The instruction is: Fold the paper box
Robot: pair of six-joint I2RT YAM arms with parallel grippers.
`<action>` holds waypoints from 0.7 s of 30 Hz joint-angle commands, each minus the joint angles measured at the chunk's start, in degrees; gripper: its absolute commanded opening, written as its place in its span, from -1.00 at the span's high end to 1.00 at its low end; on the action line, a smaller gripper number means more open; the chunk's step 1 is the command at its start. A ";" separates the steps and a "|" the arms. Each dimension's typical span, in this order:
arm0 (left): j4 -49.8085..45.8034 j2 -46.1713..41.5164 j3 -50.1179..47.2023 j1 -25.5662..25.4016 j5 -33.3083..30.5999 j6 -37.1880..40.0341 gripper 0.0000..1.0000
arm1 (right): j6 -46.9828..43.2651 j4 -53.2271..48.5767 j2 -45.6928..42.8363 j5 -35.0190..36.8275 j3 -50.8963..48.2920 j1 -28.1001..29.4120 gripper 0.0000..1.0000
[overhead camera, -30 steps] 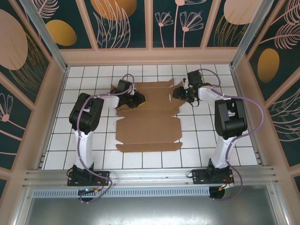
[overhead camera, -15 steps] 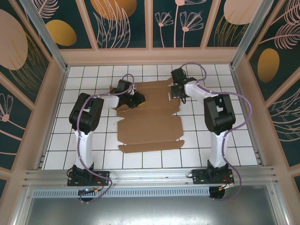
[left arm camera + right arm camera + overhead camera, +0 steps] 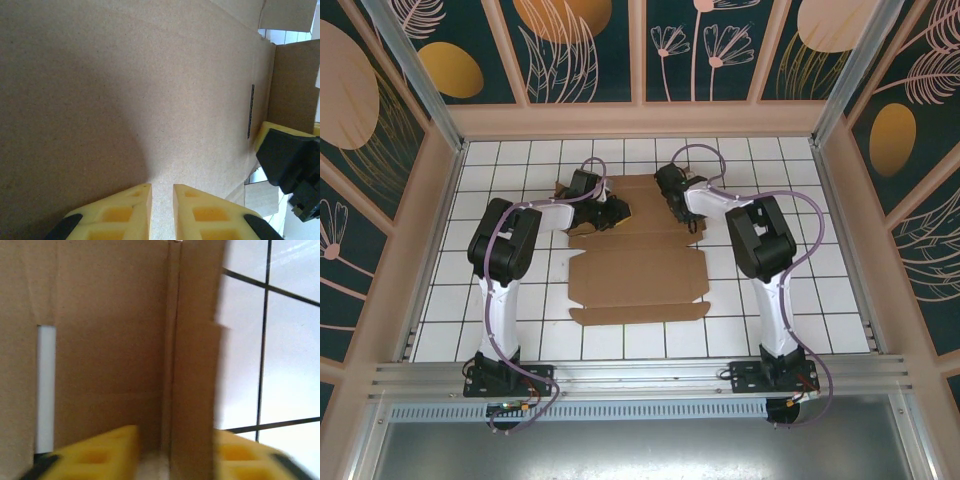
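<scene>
Find the paper box (image 3: 635, 275) spread as a cut sheet in the middle of the table (image 3: 500, 300), near half lying flat, far half under both claws. See the left claw (image 3: 161, 200) set low over the far-left panel, fingers (image 3: 137, 202) nearly together with a slim gap between. Cannot tell whether pinching cardboard or just pressing on it; likely pinning the sheet against sliding. See the right claw (image 3: 175, 455) standing open astride a narrow side flap (image 3: 195, 365) toward the far right, one finger on either side, probably lining up to stand that wall along its crease. Too blurred to call firm contact. Note a slot (image 3: 46, 385) beside the flap, showing white tile through, presumably meant for a tab. Count on bare tiles left and right of the sheet for swinging out. Expect less room beyond its far edge, near the enclosure wall (image 3: 640, 120), and little between the two claws, close together over one panel.
</scene>
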 commanded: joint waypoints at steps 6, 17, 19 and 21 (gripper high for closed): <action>-6.61 2.16 -0.14 -0.12 -3.72 3.77 0.49 | 5.05 3.67 -20.02 -10.40 -1.99 -2.36 -0.22; -10.54 -5.84 3.08 -0.15 -6.79 5.47 0.05 | 16.41 13.41 -23.89 -30.08 -15.23 -0.45 0.72; -13.16 -8.62 4.52 -0.17 -8.31 6.36 0.00 | 17.17 14.94 -23.13 -31.70 -16.36 -0.36 0.76; -15.91 -12.05 5.06 0.08 -11.22 8.25 -0.03 | 17.23 15.36 -21.75 -31.76 -16.36 0.07 0.76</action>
